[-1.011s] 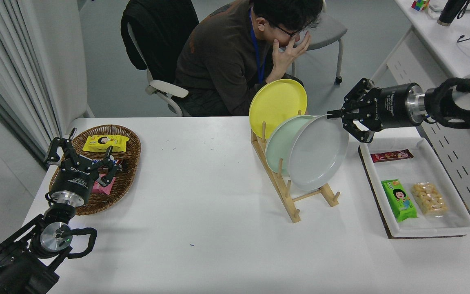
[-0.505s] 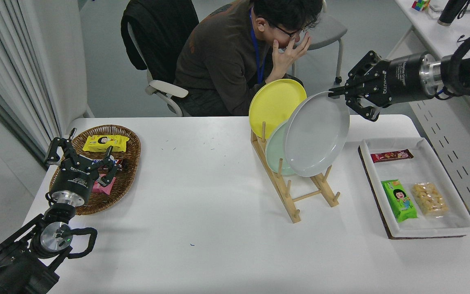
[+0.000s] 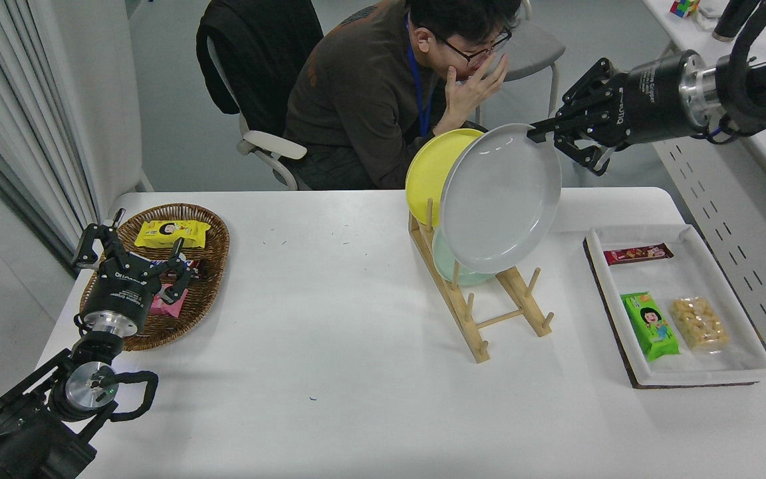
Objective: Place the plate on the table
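The pale grey plate [image 3: 499, 197] hangs tilted in the air above the wooden rack [image 3: 483, 313], in front of the yellow plate [image 3: 431, 169] and the mint green plate [image 3: 453, 266], which stand in the rack. My right gripper [image 3: 537, 130] comes in from the upper right and is shut on the grey plate's top right rim. The white table [image 3: 330, 319] lies below. My left gripper [image 3: 131, 247] is parked open at the lower left, over the basket.
A wicker basket [image 3: 207, 263] with snack packs sits at the left. A white tray [image 3: 722, 362] with a chocolate bar, a green pack and a bag of nuts lies at the right. A person [image 3: 370, 93] sits at the far side behind the rack.
My right gripper has lifted the grey plate up and to the left, out of the rack's front slot. The left arm has not moved.
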{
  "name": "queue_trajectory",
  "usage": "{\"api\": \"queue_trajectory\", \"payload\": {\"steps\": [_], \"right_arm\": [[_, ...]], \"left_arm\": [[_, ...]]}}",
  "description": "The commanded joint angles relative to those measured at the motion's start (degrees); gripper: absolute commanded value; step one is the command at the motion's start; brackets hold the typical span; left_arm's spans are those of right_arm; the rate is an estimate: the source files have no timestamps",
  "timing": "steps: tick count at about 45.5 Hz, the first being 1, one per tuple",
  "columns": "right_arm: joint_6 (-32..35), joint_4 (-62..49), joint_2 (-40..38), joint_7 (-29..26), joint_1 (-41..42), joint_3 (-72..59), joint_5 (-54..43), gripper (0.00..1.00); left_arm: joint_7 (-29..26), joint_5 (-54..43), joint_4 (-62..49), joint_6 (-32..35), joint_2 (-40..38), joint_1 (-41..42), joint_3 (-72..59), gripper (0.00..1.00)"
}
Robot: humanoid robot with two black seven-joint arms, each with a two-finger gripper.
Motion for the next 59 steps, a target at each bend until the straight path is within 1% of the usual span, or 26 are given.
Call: {"api": "queue_trajectory", "payload": {"steps": [1,5,12,17,24,31,38,42,46,51,59], "right_arm": [[-6.61,-0.02,4.11,-0.01,0.07,-0.43,2.31,0.0],[-7.4,-0.02,5.96,-0.01,-0.1,-0.51,2.4,0.0],[-8.1,-0.72,5.96,-0.01,-1.68,-0.6,2.49,0.0],[-10.65,-0.73,6.31,-0.01,-2.82,-0.51,2.05,0.0],[-12.41,-0.72,9.65,-0.01,-5.02,0.19,1.61,0.0],[-13.73,-0.55,11.14,-0.01,-7.22,2.56,2.92,0.0],[-14.08,-0.37,12.99,5.17,-11.09,7.13,3.1,0.0],[-14.52,-0.46,13.6,6.58,-11.96,8.1,3.1,0.0],[-18.02,-0.72,14.83,6.84,-12.49,9.59,3.28,0.0],[-26.9,-0.81,16.24,6.84,-13.46,13.72,5.21,0.0],[-26.91,-0.37,18.7,6.84,-15.22,15.83,5.65,0.0]], "left_arm": [[0.0,-0.01,0.0,0.0,0.0,0.0,0.0,0.98],[0.0,-0.01,0.0,0.0,0.0,0.0,0.0,0.98],[-0.09,-0.01,0.0,0.0,0.0,0.0,0.0,0.98],[-0.09,-0.01,0.0,0.0,0.0,0.0,0.0,0.98],[-0.09,-0.01,0.0,0.0,0.0,0.0,0.0,0.98],[0.0,-0.01,0.0,0.0,0.0,0.0,0.0,0.98],[0.0,-0.01,0.0,0.0,0.0,0.0,0.0,0.98],[0.0,-0.01,0.0,0.0,0.0,0.0,0.0,0.98],[0.0,-0.01,0.0,0.0,0.0,0.0,0.0,0.98],[0.0,-0.01,0.0,0.0,0.0,0.0,0.0,0.98],[-0.09,-0.01,0.0,0.0,0.0,0.0,0.0,0.98]]}}
